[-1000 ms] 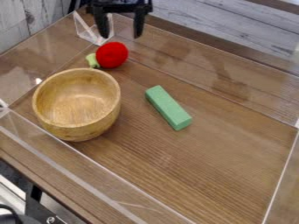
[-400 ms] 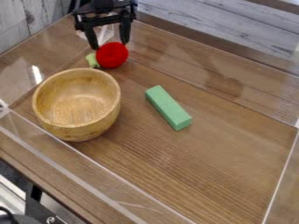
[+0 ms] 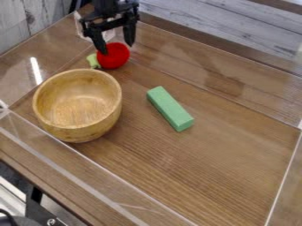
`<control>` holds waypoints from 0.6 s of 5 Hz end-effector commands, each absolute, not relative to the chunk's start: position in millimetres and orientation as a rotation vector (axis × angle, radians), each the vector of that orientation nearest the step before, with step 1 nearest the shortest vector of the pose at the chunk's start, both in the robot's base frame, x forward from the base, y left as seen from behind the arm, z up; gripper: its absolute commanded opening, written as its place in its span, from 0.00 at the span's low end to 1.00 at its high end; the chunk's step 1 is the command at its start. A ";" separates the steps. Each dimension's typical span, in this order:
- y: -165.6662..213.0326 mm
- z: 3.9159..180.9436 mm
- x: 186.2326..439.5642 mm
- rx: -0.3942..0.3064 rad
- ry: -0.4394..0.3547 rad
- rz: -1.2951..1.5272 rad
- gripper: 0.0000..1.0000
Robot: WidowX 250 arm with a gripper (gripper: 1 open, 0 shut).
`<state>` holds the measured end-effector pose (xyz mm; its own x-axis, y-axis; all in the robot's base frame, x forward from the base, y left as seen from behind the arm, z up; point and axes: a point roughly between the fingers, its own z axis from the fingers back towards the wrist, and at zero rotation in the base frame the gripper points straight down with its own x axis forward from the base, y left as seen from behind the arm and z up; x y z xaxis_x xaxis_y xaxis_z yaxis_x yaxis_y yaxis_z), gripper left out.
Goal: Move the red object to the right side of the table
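Note:
The red object point(image 3: 113, 58) is a small bright red ball with a yellow-green tip on its left, lying near the back left of the table point(image 3: 224, 141). My gripper point(image 3: 112, 39) hangs right above it, pointing down. It is open, with one dark finger on each side of the ball's top. The fingertips reach down to about the ball's upper edge. I cannot tell whether they touch it.
A round wooden bowl point(image 3: 77, 104) stands in front of the ball at the left. A green rectangular block point(image 3: 170, 108) lies mid-table. Low clear acrylic walls point(image 3: 285, 181) edge the tabletop on all sides.
The gripper has come down and shifted left from behind the ball to just over it, and its fingers have rolled round. The ball, bowl and block have not moved.

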<state>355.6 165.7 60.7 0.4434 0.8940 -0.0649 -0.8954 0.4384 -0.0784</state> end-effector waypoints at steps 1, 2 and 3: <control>167.8 80.8 368.0 -0.131 -0.072 1.162 1.00; 173.1 78.4 369.8 -0.149 -0.083 1.242 1.00; 177.6 77.5 370.8 -0.167 -0.092 1.318 1.00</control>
<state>363.1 171.1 55.3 0.2523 0.9646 -0.0767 -0.9625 0.2420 -0.1225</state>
